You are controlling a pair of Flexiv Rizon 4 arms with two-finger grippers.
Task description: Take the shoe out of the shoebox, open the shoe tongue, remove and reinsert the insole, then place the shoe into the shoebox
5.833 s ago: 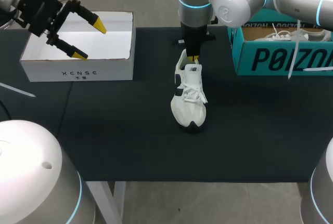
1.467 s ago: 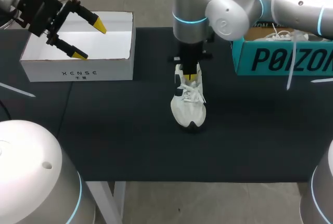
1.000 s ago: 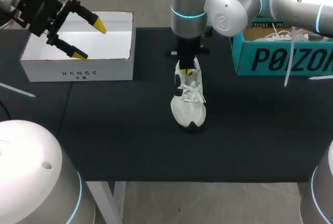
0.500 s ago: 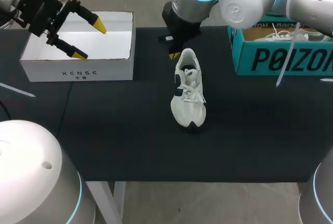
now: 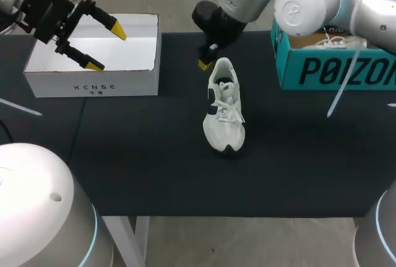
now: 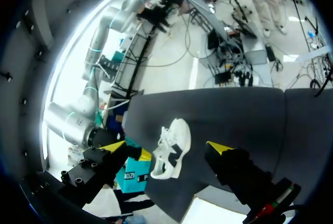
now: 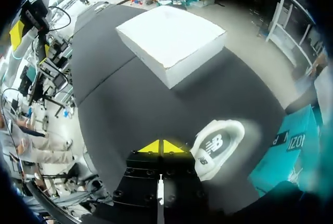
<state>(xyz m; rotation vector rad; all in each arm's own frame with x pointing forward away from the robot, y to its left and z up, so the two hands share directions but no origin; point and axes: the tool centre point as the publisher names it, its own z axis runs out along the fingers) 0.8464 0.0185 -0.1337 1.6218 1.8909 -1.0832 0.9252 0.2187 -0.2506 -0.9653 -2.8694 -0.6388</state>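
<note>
The white shoe [image 5: 224, 109] with black side patches stands upright mid-table, toe toward the front edge. Its opening [image 7: 213, 145] faces up beside my right gripper's tips. My right gripper [image 5: 204, 64] hangs shut and empty just left of the heel, a little above the cloth, also seen as right gripper [image 7: 162, 147]. The white shoebox [image 5: 93, 56] lies open and empty at the back left. My left gripper [image 5: 106, 47] hovers open over it, holding nothing. In the left wrist view, the left gripper [image 6: 165, 146] looks out at the shoe [image 6: 169, 148] far ahead.
A teal box [image 5: 334, 62] with another white shoe inside stands at the back right, also visible as teal box [image 7: 291, 141]. The white shoebox [image 7: 169, 39] lies ahead of my right gripper. Black cloth [image 5: 154, 155] covers the table.
My right gripper has risen out of the shoe's opening and swung back and left, ending beside the heel. The shoe stayed put. The left arm has not moved.
</note>
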